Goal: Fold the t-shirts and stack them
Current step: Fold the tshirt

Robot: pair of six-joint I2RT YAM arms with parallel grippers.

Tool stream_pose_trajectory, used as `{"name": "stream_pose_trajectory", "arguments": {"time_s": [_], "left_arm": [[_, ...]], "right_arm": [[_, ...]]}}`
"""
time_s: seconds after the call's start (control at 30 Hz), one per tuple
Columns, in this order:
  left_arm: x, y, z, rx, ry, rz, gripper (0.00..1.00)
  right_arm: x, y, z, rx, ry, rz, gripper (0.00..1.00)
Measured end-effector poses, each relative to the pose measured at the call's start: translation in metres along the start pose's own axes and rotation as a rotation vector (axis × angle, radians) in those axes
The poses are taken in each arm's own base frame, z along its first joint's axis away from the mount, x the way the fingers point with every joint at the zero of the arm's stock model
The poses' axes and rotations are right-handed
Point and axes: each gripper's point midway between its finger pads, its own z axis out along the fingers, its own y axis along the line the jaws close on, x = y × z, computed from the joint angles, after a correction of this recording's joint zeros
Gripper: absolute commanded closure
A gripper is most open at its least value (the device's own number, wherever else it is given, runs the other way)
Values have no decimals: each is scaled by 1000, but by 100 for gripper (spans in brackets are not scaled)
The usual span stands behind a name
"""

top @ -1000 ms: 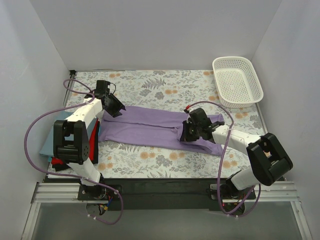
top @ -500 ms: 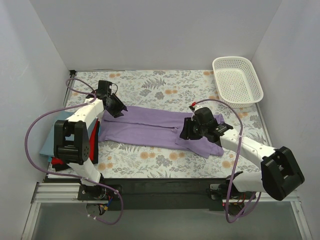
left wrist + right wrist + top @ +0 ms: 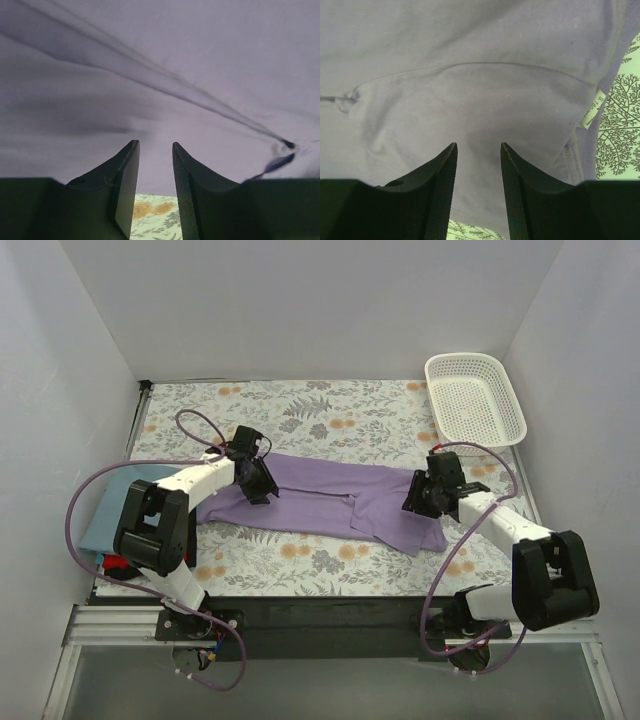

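The lilac-purple t-shirt [image 3: 320, 495] lies spread lengthwise across the middle of the floral table cover [image 3: 330, 410]. My left gripper [image 3: 262, 482] is low over its left part, open and empty. In the left wrist view [image 3: 155, 145] the purple cloth [image 3: 160, 75] fills the frame beyond the fingertips. My right gripper [image 3: 420, 497] is low over the shirt's right end, open and empty. In the right wrist view [image 3: 477, 146] it shows cloth with a seam and a small white label [image 3: 591, 110]. A folded blue-grey shirt [image 3: 100, 512] with a red one [image 3: 117, 563] beneath lies at the left edge.
A white mesh basket [image 3: 476, 357] stands at the back right corner. White walls close in the table on the left, back and right. The arm bases and a black rail run along the near edge.
My left gripper has moved right, from the shirt's left end to over its left part. My right gripper has moved right to the shirt's right end, which now lies flatter.
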Motion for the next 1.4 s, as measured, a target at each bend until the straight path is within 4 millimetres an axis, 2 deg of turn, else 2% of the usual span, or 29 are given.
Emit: {"name": "stream_pose_trajectory", "arguments": {"time_s": [0.2, 0.3, 0.53, 0.63, 0.73, 0.87, 1.0, 1.17, 1.27, 1.33, 1.4], "left_arm": [[7, 30, 5, -108, -33, 2, 71], [10, 45, 9, -165, -51, -10, 71], [16, 46, 7, -200, -116, -39, 71], [34, 46, 3, -200, -126, -79, 71], [60, 40, -1, -194, -105, -113, 70], [98, 21, -3, -171, -50, -120, 69], [139, -10, -2, -136, 43, -74, 68], [176, -73, 6, -45, 163, -17, 68], [174, -105, 4, 28, 181, 12, 64], [162, -122, -4, 73, 153, 47, 64], [143, -133, -13, 92, 97, 100, 63]], "right_arm": [[11, -11, 21, 58, 79, 9, 53], [2, -8, 28, 62, 79, 9, 53], [-33, 9, 55, 53, 81, -14, 54], [-55, 21, 72, 33, 76, -40, 54], [-84, 38, 94, -2, 67, -79, 53], [-119, 54, 120, -22, 43, -125, 52], [-151, 70, 144, -45, 23, -174, 52], [-182, 93, 168, -107, 2, -226, 43], [-192, 100, 172, -126, -2, -248, 34], [-192, 102, 172, -129, 5, -252, 29], [-191, 102, 170, -129, 7, -253, 28]]}}
